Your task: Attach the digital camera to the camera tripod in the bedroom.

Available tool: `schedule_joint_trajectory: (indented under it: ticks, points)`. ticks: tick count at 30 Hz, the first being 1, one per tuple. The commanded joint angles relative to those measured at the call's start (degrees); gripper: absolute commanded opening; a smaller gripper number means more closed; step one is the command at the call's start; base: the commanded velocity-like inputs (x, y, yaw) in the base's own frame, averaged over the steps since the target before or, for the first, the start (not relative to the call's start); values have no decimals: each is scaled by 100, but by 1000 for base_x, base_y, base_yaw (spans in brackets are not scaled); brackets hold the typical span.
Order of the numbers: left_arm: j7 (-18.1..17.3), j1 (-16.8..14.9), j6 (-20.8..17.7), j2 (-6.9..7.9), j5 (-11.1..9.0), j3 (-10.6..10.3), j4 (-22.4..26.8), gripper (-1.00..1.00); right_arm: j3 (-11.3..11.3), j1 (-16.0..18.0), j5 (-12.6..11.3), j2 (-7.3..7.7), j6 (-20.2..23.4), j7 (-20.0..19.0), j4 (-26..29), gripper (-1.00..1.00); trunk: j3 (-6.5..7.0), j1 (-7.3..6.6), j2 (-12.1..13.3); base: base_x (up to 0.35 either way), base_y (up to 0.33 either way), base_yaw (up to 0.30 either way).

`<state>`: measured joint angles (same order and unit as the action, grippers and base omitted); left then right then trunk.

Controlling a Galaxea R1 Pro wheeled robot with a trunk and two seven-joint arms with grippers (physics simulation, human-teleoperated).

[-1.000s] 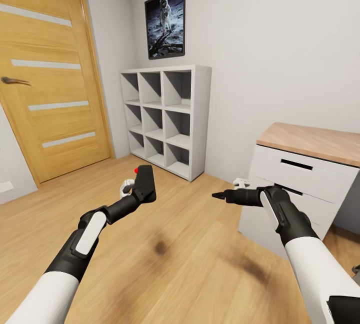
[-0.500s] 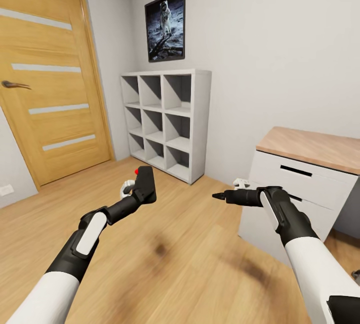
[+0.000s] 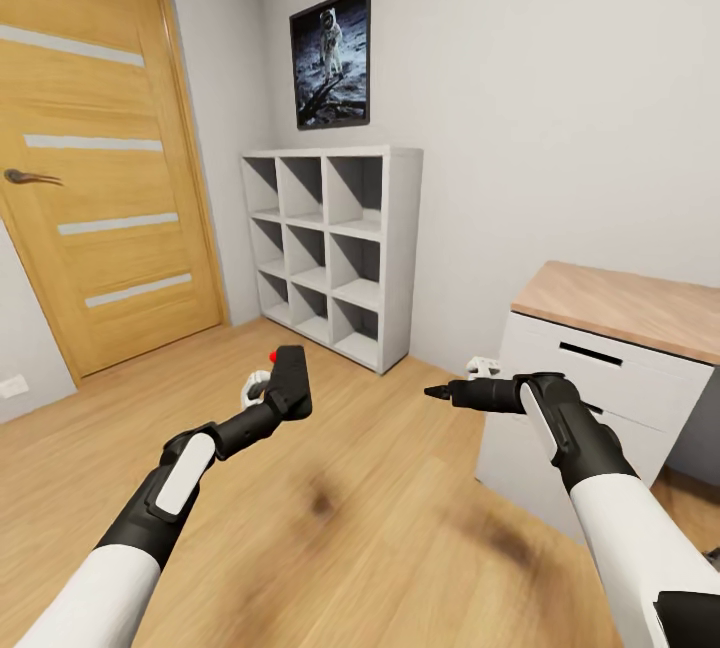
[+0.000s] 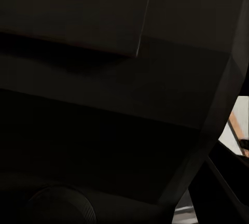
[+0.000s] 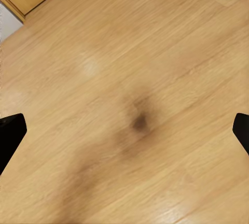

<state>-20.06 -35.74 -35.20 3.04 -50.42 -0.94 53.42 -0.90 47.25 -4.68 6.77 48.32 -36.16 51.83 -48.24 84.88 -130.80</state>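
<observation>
My left gripper (image 3: 268, 394) is shut on the digital camera (image 3: 291, 378), a black chunky body with a small red dot on top, held above the wood floor at centre left. Close up in the left wrist view, the digital camera (image 4: 104, 105) is a dark mass in front of the lens. My right gripper (image 3: 440, 392) hovers at centre right, beside the dresser. In the right wrist view the right gripper (image 5: 124, 133) is open with its black fingertips (image 5: 10, 136) wide apart and bare floor between them. The camera tripod and the bedroom are out of view.
A closed wooden door (image 3: 100, 178) stands at the left. A white cube shelf (image 3: 330, 238) sits against the far wall under a framed astronaut picture (image 3: 332, 53). A white dresser with a wooden top (image 3: 620, 308) is close at the right. Light wood floor (image 3: 380, 528) stretches ahead.
The whole view has shifted, so door, shelf and dresser sit a little lower in the picture. My left gripper with the camera has sunk slightly. The right arm keeps its pose.
</observation>
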Motion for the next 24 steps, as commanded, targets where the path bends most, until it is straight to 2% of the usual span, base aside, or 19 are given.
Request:
schedule_joint_trajectory:
  ticks: [1,13,17,24]
  points:
    - [-5,-3,-23,4,-44,-3,-24,-100,-7,3,-50,1,46,13,3,100,12,-24,39,0,0,0]
    - [-12,-3,-36,10,-80,20,-162,-100,-7,3,-58,0,40,13,3,100,228,-287,520,0,0,0]
    - [-21,-3,-38,16,-99,120,-283,-100,-7,3,-66,-3,38,13,3,100,300,-375,681,0,0,0]
    - [0,-3,-19,29,-67,181,-425,-100,-7,3,-68,-16,31,13,3,100,425,-529,961,0,0,0]
